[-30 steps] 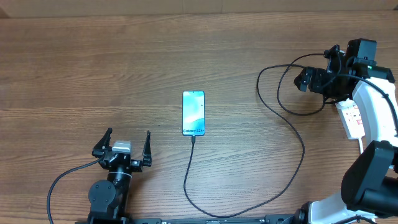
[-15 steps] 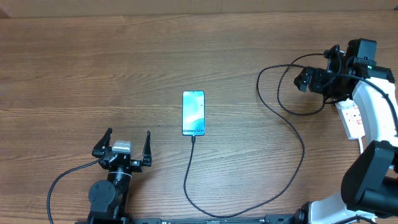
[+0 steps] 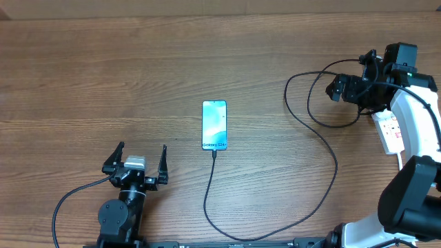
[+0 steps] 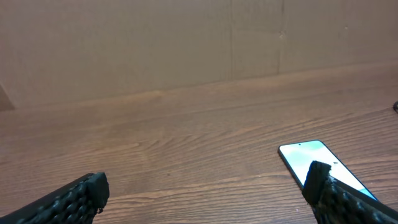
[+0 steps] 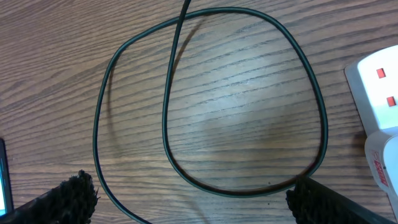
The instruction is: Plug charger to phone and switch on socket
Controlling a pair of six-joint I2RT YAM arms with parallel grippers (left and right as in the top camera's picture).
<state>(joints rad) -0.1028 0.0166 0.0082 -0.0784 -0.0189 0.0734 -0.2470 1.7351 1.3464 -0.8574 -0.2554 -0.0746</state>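
The phone [image 3: 214, 125] lies screen up at the table's middle, its light blue screen lit; it also shows in the left wrist view [image 4: 314, 162]. The thin black charger cable [image 3: 324, 148] runs from the phone's near end, loops along the front and up to the right, its connector at the phone's bottom edge. The white socket strip [image 3: 390, 131] lies at the far right, partly under the right arm; its red pin slots show in the right wrist view [image 5: 380, 84]. My left gripper [image 3: 141, 160] is open and empty, left of the phone. My right gripper [image 3: 335, 88] is open above the cable loop [image 5: 249, 112].
The wooden table [image 3: 103, 69] fills the view. A cardboard wall [image 4: 124, 43] stands along its far edge. The left arm's own black cable [image 3: 69, 200] trails at the front left.
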